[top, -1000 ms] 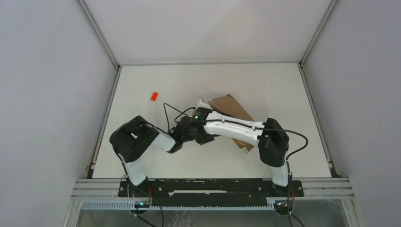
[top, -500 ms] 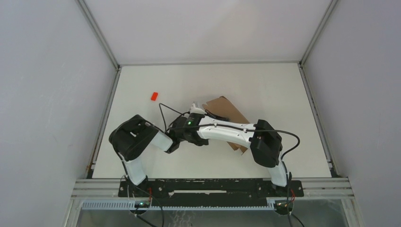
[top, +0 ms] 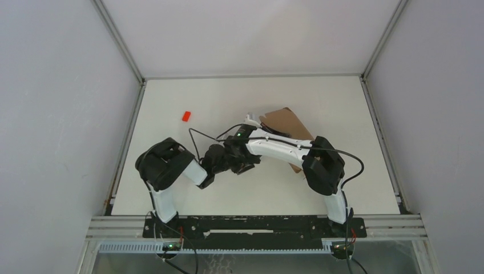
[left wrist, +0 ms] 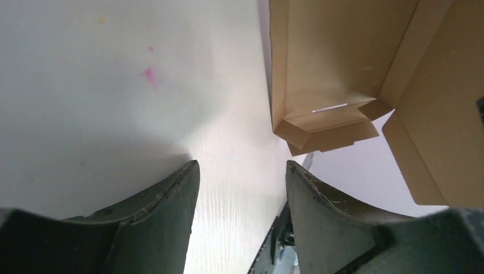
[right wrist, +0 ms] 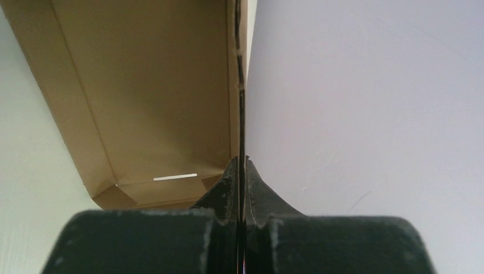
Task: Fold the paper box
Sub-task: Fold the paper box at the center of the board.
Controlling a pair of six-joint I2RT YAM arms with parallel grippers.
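From above, one paper box (top: 288,121) shows on the tabletop (top: 319,97) under the reaching right arm (top: 279,149), and one red block (top: 186,116) sits well off to the left. In the left wrist view the left claw (left wrist: 240,191) is released and empty, with the box ahead to its right; it is likely waiting to press a flap. In the right wrist view the right claw (right wrist: 242,171) is clenched on a thin box wall, apparently to stand it up along its crease.

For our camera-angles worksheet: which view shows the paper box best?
Left wrist: the paper box shows its raised walls, tucked corner and slit unobstructed. Right wrist shows the inside, with one wall pinched in the right gripper. Top external shows only a brown patch behind the right arm.
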